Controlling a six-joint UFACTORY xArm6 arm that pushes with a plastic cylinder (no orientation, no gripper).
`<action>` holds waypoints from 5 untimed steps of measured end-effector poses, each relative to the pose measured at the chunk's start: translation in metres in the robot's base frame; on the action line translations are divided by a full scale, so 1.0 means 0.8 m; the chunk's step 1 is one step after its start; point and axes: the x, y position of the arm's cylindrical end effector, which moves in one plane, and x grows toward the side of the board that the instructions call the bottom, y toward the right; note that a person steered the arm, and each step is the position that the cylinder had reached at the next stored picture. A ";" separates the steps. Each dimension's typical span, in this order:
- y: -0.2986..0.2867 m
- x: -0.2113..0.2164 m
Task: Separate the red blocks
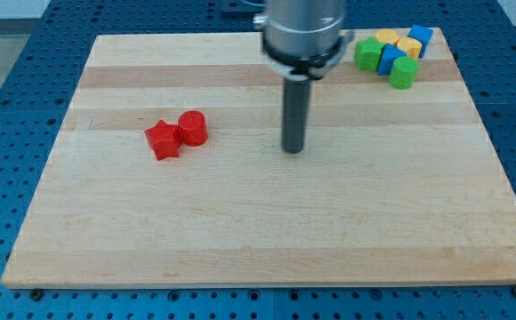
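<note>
In the camera view our rod carries no jaws, and my tip [294, 149] rests on the worktop [240, 231] well right of the touching red star [162, 140] and red cylinder [193, 128]; we should aim for their seam.

1. The pale wooden desk [267, 222] carries a red star block [162, 140] touching a red cylinder [193, 128].
2. At the view's top right cluster green blocks [366, 53], blue blocks [419, 38] and yellow blocks [407, 46].
</note>
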 end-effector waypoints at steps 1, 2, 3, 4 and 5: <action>-0.064 0.015; -0.115 0.017; -0.153 0.015; -0.169 0.001; -0.169 -0.020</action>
